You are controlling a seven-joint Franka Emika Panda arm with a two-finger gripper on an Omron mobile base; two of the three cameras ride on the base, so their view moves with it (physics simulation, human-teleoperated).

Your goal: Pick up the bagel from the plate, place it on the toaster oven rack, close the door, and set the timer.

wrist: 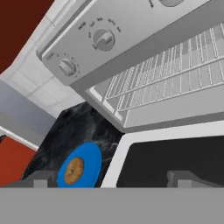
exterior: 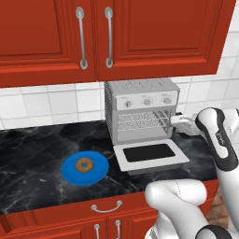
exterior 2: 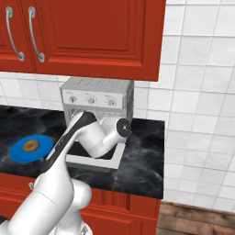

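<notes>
A rendered kitchen with red cabinets above and below a dark marbled desk [exterior: 37, 149]. A silver toaster oven [exterior: 142, 109] stands against the white tiled wall, with three dials along its top panel. Its door [exterior: 150, 155] is folded down flat toward the viewer, dark glass facing up. Inside, the toaster oven rack [exterior: 140, 120], a grid of thin silvery bars, is bare.

To the left of the open door, just beside it, a bright blue plate [exterior: 70, 173] lies flat on the desk. The bagel [exterior: 84, 165], a small golden-brown ring, rests near the plate's middle.

The white robot arm reaches in from the right. Its pincer [wrist: 113, 178] hangs over the open door with its two dark tips spread wide apart, holding nothing, well apart from the bagel.

The bagel is likely light, fairly firm and a little springy, with a dry crust that should not slip. It sits low on the plate, so a good hold would be from above, the tips spanning the outer edges of the ring and squeezing gently.
</notes>
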